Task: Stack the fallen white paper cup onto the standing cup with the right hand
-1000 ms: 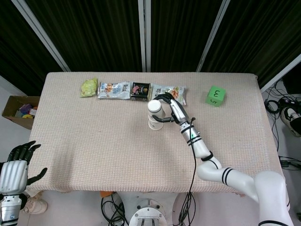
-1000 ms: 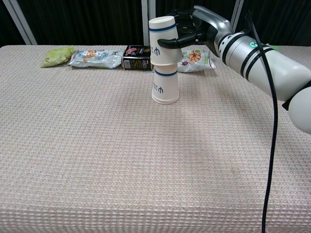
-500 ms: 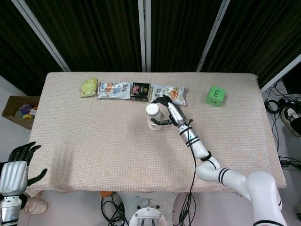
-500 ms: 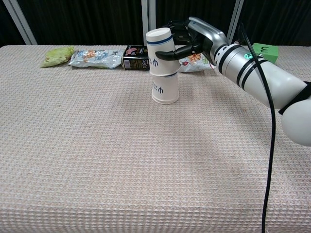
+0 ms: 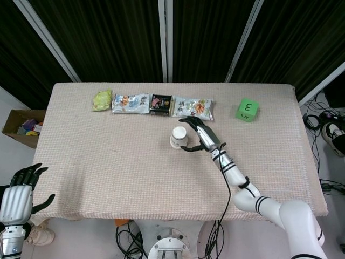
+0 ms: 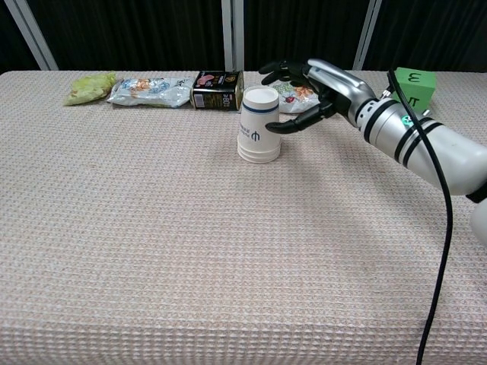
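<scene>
White paper cups w/ blue bands [image 6: 259, 125], nested, stand upper centre. My right hand [image 6: 316, 90] just beside them, fingers spread, holding nothing. Left hand [image 5: 19, 194] bottom left, spread.

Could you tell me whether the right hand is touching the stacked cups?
Apart. The chest view shows the right hand partly in front of the stacked cups, its fingers spread open beside them.

The table [image 5: 108, 162], covered with a beige woven cloth, carries the stacked paper cups [image 6: 258, 134] near its middle, a row of snack packets [image 5: 152, 103] along the far edge, and a green cube [image 5: 247, 110] far right.
</scene>
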`<act>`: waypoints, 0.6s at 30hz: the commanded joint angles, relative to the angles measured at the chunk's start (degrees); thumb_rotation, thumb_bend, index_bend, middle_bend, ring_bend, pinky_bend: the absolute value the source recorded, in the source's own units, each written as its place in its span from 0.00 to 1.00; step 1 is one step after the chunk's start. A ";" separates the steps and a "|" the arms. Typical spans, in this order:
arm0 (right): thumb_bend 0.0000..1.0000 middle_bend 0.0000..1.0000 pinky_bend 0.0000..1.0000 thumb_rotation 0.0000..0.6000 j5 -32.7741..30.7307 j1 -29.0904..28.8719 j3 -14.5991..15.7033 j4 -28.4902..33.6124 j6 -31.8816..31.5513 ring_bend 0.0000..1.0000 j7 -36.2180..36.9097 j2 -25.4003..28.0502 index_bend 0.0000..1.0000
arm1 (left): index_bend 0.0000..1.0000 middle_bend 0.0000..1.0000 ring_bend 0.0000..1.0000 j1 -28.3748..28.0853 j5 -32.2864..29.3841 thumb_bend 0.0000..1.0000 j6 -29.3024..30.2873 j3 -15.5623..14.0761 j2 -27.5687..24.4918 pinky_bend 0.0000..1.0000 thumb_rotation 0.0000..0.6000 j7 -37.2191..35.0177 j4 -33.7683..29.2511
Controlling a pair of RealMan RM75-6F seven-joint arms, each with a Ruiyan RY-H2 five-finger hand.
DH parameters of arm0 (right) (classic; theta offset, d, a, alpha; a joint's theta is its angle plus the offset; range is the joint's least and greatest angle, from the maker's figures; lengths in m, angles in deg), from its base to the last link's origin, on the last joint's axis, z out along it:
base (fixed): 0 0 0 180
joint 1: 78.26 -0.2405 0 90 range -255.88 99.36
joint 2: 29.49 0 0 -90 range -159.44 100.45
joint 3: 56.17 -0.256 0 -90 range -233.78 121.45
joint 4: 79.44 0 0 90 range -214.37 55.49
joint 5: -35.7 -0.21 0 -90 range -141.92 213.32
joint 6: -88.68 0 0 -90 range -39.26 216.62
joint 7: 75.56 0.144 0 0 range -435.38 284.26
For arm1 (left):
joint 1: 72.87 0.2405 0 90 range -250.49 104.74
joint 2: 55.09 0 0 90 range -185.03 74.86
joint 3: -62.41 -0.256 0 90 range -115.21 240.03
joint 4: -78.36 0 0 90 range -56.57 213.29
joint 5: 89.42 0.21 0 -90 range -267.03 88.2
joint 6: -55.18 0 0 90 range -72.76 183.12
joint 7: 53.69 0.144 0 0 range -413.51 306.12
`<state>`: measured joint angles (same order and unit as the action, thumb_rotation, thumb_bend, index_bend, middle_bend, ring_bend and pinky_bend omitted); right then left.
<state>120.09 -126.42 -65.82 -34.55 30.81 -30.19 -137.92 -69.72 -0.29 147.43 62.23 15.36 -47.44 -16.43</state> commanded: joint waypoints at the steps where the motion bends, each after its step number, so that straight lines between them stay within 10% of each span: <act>1: 0.10 0.10 0.00 1.00 1.61 1.83 2.27 2.25 -0.75 0.00 -2.35 3.62 0.04 | 0.22 0.15 0.13 -0.04 0.28 0.19 0.13 -0.01 0.00 0.14 1.00 -0.13 0.09; 8: 0.13 0.06 0.00 1.00 1.69 9.93 3.45 17.77 -10.90 0.00 -18.98 18.34 0.00 | 0.22 0.15 0.13 -0.47 1.02 0.19 0.33 0.32 -0.15 0.15 1.00 -0.43 0.57; 14: 0.13 0.07 0.00 1.00 -4.96 21.05 6.41 43.02 -16.57 0.00 -42.04 38.82 0.00 | 0.22 0.15 0.13 -1.13 1.67 0.19 0.79 1.14 0.24 0.15 1.00 1.80 0.92; 18: 0.13 0.07 0.00 1.00 -5.49 28.03 8.76 52.02 -22.94 0.00 -43.49 46.45 0.00 | 0.22 0.15 0.13 -1.50 1.72 0.19 0.89 1.63 0.40 0.15 1.00 3.49 0.59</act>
<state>117.45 -107.71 -60.23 5.75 15.57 -67.85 -102.58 -71.07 1.39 148.24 63.66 15.69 -44.24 -15.73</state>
